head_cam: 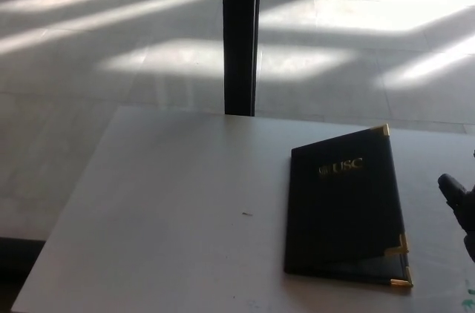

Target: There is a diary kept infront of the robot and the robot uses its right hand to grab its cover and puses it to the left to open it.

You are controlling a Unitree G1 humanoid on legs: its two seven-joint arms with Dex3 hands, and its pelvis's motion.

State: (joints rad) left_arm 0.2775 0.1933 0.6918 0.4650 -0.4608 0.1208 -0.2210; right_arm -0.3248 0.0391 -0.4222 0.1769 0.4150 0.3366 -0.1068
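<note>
A black diary [345, 205] with gold corner caps and gold "USC" lettering lies on the white table [178, 209], right of centre. Its cover is slightly raised along the right side, leaving a thin gap at the lower right corner. My right hand [460, 205] shows at the picture's right edge as a dark shape, to the right of the diary and apart from it. Only a small part of it is visible, too little to tell how it is set. My left hand does not show.
A black vertical post [240, 35] stands behind the table's far edge. Beyond it lies a tiled floor [111, 53] with bright stripes of sunlight. A small dark speck [246, 214] marks the table top left of the diary.
</note>
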